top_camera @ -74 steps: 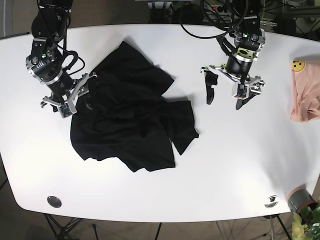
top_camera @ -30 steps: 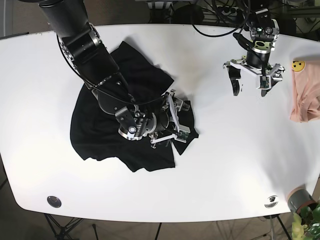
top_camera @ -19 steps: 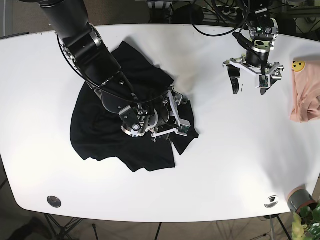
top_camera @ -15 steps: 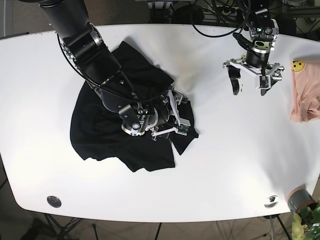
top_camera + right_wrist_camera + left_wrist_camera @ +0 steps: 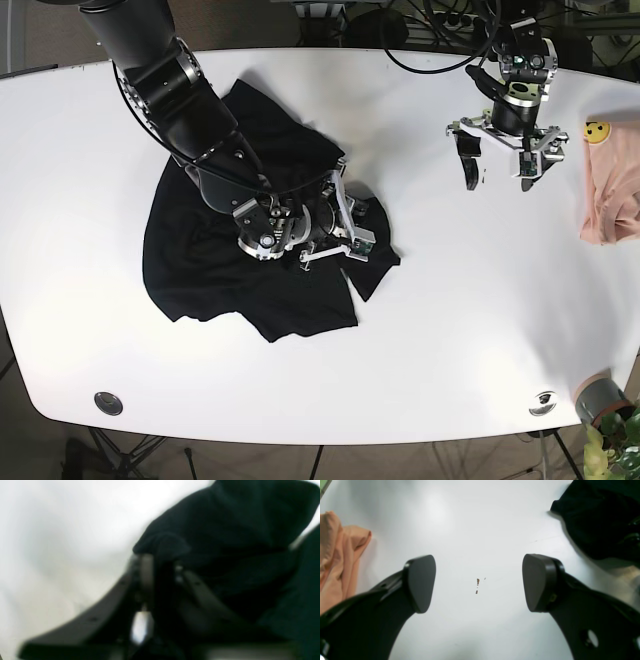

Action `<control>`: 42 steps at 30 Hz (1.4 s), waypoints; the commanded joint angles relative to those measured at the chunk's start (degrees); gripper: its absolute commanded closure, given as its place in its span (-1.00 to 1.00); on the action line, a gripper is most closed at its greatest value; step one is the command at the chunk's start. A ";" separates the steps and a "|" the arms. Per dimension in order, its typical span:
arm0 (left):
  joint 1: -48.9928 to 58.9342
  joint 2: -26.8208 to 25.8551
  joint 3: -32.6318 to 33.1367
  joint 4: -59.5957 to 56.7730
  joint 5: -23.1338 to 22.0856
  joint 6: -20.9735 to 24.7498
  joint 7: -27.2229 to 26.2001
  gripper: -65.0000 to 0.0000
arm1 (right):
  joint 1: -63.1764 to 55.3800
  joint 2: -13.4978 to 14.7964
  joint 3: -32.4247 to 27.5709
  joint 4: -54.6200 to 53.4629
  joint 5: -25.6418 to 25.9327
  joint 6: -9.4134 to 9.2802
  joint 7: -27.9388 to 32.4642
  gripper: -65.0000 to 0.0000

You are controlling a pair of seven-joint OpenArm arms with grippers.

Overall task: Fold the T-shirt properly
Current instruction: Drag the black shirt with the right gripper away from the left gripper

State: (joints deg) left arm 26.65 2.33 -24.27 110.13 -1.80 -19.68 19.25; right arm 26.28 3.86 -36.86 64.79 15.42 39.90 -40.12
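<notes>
Two garments lie on the white table (image 5: 470, 330): one crumpled black T-shirt (image 5: 215, 275) left of centre and one peach garment (image 5: 612, 195) at the far right edge, bearing a yellow smiley patch (image 5: 597, 131) (no readable writing anywhere). One right gripper (image 5: 338, 232) reaches low across the T-shirt, its jaws pinched on a fold of black cloth near the right hem. One left gripper (image 5: 502, 162) hangs over bare table, jaws spread wide, holding nothing.
</notes>
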 commanded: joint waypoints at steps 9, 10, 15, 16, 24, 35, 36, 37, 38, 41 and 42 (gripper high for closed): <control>-0.06 -0.09 2.16 1.13 -0.70 0.12 -1.62 -0.57 | 6.55 -0.12 10.97 13.05 0.98 0.10 -4.23 0.93; 0.03 -0.09 2.69 1.21 -0.70 0.12 -1.62 -0.57 | 7.43 -0.12 11.67 13.84 0.98 0.10 -5.11 0.93; 0.29 -0.09 6.73 1.39 -0.70 0.12 -1.62 -0.57 | 13.32 -0.12 16.60 19.64 0.98 0.10 -11.09 0.93; 0.29 -0.09 7.52 1.39 -0.70 0.12 -1.62 -0.57 | 14.55 -0.12 17.21 20.79 0.98 0.10 -12.15 0.93; -0.06 -0.09 14.03 1.21 -0.44 0.47 -1.79 -0.57 | 26.24 0.23 19.50 25.53 1.06 0.10 -18.65 0.93; -3.49 -0.09 16.93 -0.63 -0.26 0.65 -1.79 -0.57 | 31.78 1.99 19.41 25.45 1.33 0.10 -19.00 0.93; -4.19 -0.09 16.84 -1.25 -0.26 1.00 -1.79 -0.57 | 31.61 2.25 19.50 25.45 1.42 0.10 -19.00 0.93; -4.81 -0.09 16.84 -1.60 -0.26 2.06 -1.79 -0.57 | 31.43 2.25 19.50 25.45 1.42 0.10 -19.09 0.93; -5.25 -0.09 16.84 -1.77 -0.26 2.76 -1.79 -0.57 | 31.34 2.25 19.50 25.53 1.50 0.10 -19.09 0.93; -6.92 -0.09 16.76 -2.04 -0.26 6.19 -1.79 -0.57 | 31.17 2.25 19.85 25.71 1.50 0.10 -20.67 0.93; -7.27 -0.09 16.67 -2.04 -0.26 7.15 -1.79 -0.57 | 31.26 2.16 20.55 26.41 1.50 0.10 -21.20 0.93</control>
State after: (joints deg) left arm 20.25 2.33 -7.51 107.13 -1.50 -13.72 18.85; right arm 55.00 5.93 -17.72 89.34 16.80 40.36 -61.63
